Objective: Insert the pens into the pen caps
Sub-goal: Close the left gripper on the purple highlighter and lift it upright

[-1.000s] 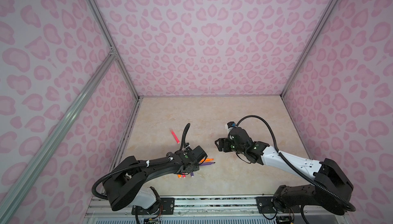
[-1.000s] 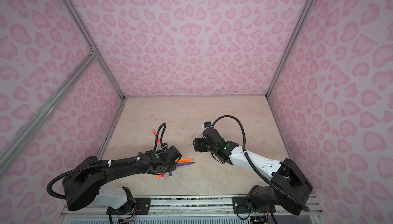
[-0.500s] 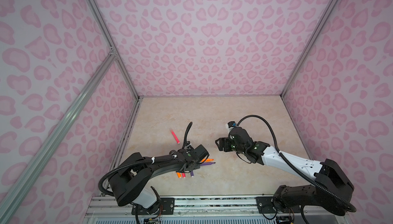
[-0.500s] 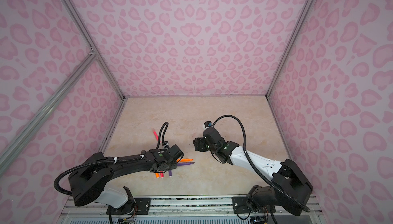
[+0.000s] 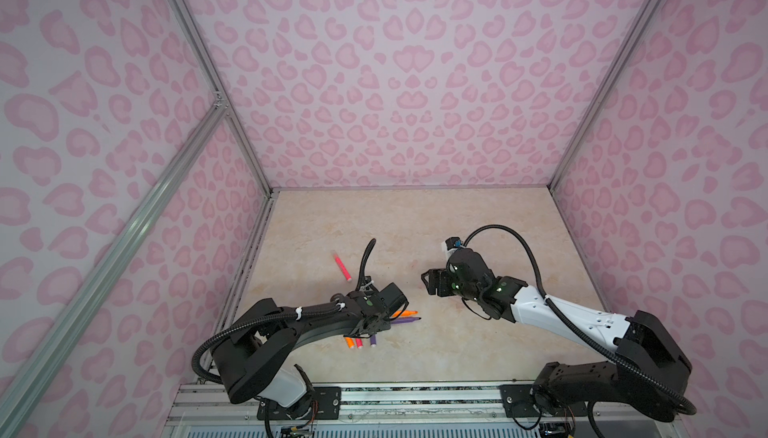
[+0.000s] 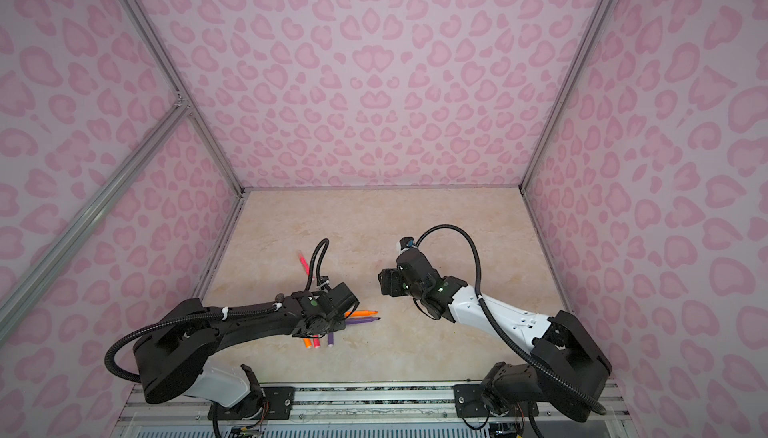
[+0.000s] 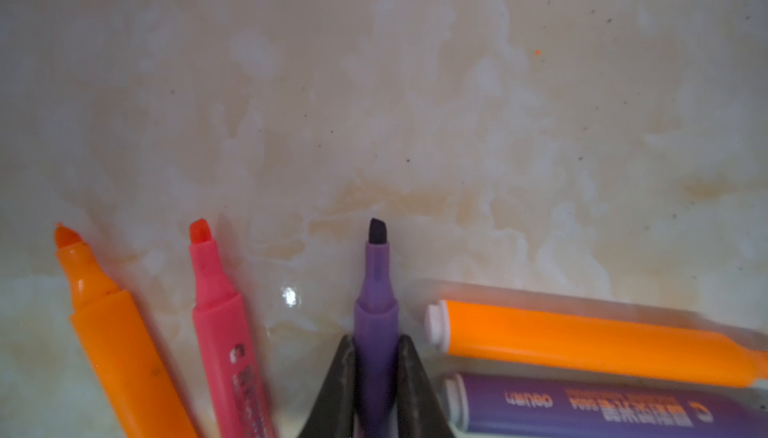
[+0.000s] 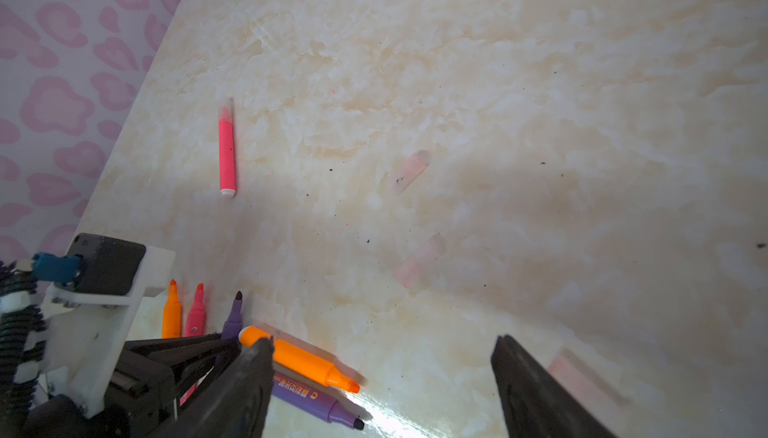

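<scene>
my left gripper (image 7: 376,346) is closed on the purple pen (image 7: 376,290). its fingers (image 7: 336,377) pinch the barrel just behind the bare dark tip, down in the pen pile at the near left of the table (image 5: 415,224). beside it lie an orange pen (image 7: 108,332) and a pink pen (image 7: 220,328), both uncapped. a second orange pen (image 7: 582,342) and a second purple pen (image 7: 602,409) lie crosswise, side by side. my right gripper (image 8: 384,342) hangs with its jaws wide apart, holding nothing.

three pen caps (image 8: 409,172) lie loose on the table, each empty and well apart from the pile. one is partly hidden behind a finger of my right gripper. the lone pink pen (image 8: 227,157) lies farther back. a clear cap seems to sit over its tip, though that part is blurred. in both top views my left arm covers most of the pile, and the caps are too faint to make out there. the back ends of the held pen and the uncapped orange and pink pens beside it are cut off in my left wrist view.
</scene>
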